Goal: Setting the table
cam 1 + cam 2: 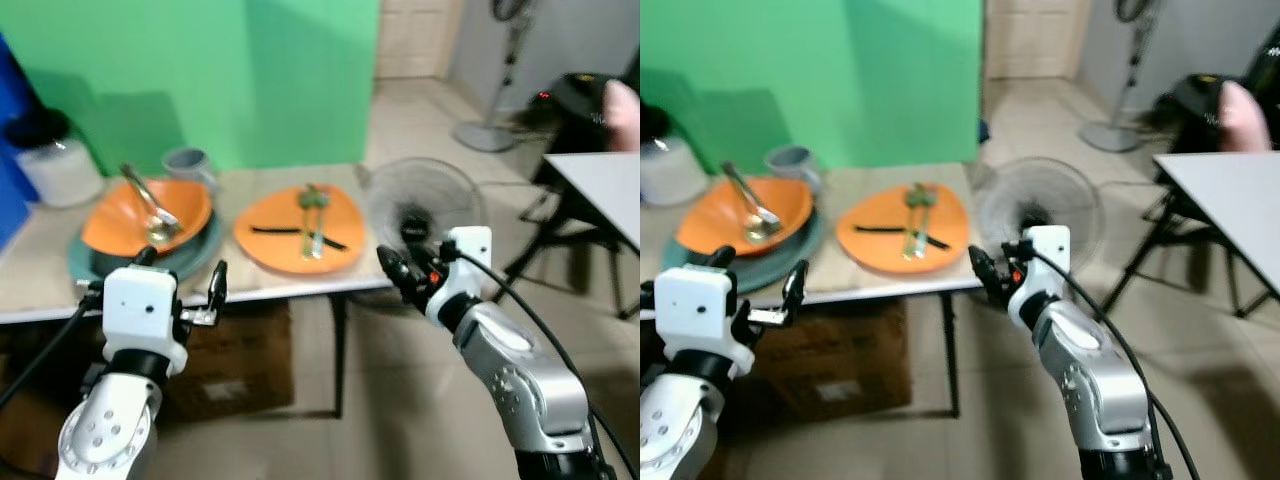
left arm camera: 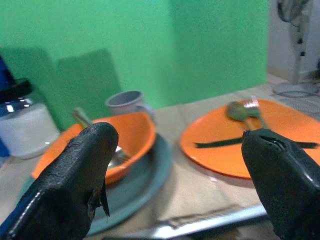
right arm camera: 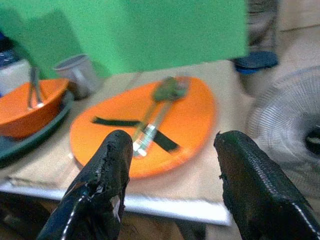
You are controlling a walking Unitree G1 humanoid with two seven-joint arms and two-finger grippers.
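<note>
My left gripper (image 1: 180, 280) and right gripper (image 1: 398, 268) raised before the table (image 1: 290, 282), jaws apart, facing orange plate (image 1: 298, 232).

Both silver arms raised forward, forearms angled inward. Left hand (image 1: 185, 285) low on the left, white wrist block upright, two black fingers (image 2: 75, 185) spread wide apart, nothing between them. Right hand (image 1: 400, 272) on the right, elbow bent, fingers (image 3: 100, 190) likewise parted and empty, pointing forward and slightly left.
</note>
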